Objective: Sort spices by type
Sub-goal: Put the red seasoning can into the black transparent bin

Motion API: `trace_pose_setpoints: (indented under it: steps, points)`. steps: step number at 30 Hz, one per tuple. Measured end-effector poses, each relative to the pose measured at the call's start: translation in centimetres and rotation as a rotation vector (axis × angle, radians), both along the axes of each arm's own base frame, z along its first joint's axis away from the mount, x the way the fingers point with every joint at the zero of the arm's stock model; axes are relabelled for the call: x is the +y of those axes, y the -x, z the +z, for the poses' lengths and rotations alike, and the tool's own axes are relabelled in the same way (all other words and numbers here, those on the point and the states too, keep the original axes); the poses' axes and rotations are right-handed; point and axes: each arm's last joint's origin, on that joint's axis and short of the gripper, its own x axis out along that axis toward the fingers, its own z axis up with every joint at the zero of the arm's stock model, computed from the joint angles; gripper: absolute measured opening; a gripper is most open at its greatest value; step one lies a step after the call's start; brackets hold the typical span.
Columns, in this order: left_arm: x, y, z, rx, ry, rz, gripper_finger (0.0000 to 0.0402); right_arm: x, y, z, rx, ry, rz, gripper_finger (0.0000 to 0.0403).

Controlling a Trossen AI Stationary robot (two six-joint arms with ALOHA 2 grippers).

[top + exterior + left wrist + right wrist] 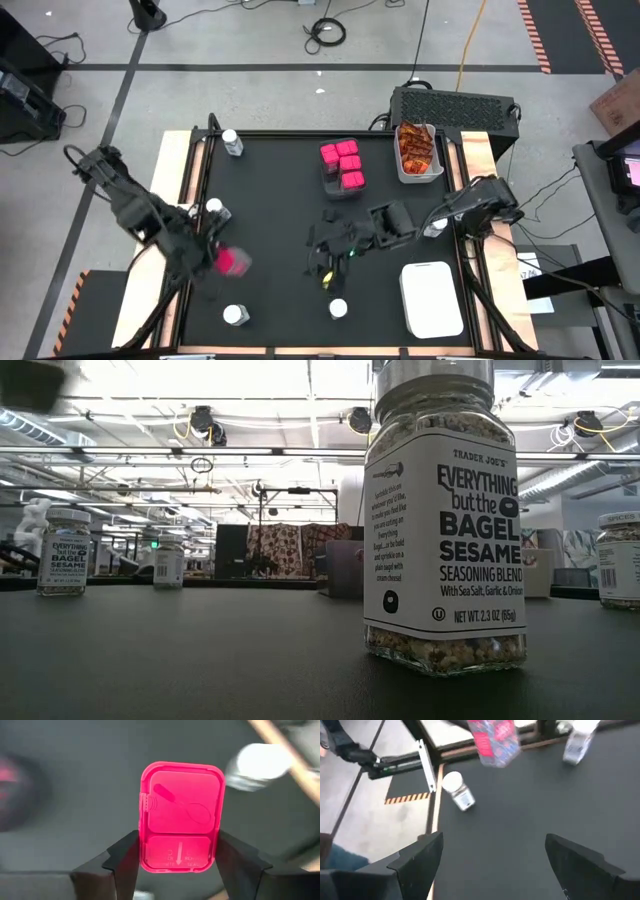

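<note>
My left gripper point(225, 260) is over the left part of the black mat, shut on a bright pink pack point(181, 815). That pack also shows in the right wrist view as pink pack point(495, 737). My right gripper point(322, 258) hovers open near the table's middle, its fingers point(420, 857) spread over bare mat. More pink packs point(343, 165) sit in a dark tray. Orange-red sachets point(417, 150) fill a white bin at the far right. Clear jars with white lids stand upright on the mat: jar point(232, 143), jar point(213, 208), jar point(235, 315), jar point(338, 309). My left gripper pinches the pink pack between its two fingers, one on each opposite side wall point(142, 845), near one end of the lid face. The fingers come from above, pointing down. The flip-lid face is turned toward the wrist camera. The pack looks lifted clear of the mat.
A white bin point(432, 298) lies at the near right. One jar point(445, 520) stands right in front of the low camera, with others such as jar point(65, 550) farther back. A wooden rail point(185, 180) borders the mat's left side. Bare mat lies between the two grippers.
</note>
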Motion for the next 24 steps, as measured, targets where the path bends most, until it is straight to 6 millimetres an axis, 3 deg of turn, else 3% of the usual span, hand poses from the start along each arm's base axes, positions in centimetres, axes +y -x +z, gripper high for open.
trace_pose_setpoints:
  steps: [5, 10, 14, 19, 24]
  points:
    - [3.3, -2.5, 2.4, -0.222, -0.180, 0.028, 0.0221, -3.4, 1.6, 2.2, -0.026, 0.105, -0.022, 0.0345]
    - [7.5, -6.7, 3.6, -0.398, -0.270, 0.058, 0.0221, -7.6, 4.3, 4.5, -0.006, 0.250, -0.102, 0.0345]
    - [12.1, -10.3, 3.1, -0.452, -0.315, 0.067, 0.0221, -11.3, 7.0, 5.7, 0.067, 0.301, -0.158, 0.0345]
    - [17.5, -14.5, 0.8, -0.393, -0.314, 0.056, 0.0221, -15.7, 10.7, 6.5, 0.187, 0.366, -0.214, 0.0345]
    - [21.2, -18.5, 0.3, -0.361, -0.343, 0.016, 0.0221, -19.8, 13.0, 7.6, 0.148, 0.307, -0.237, 0.0345]
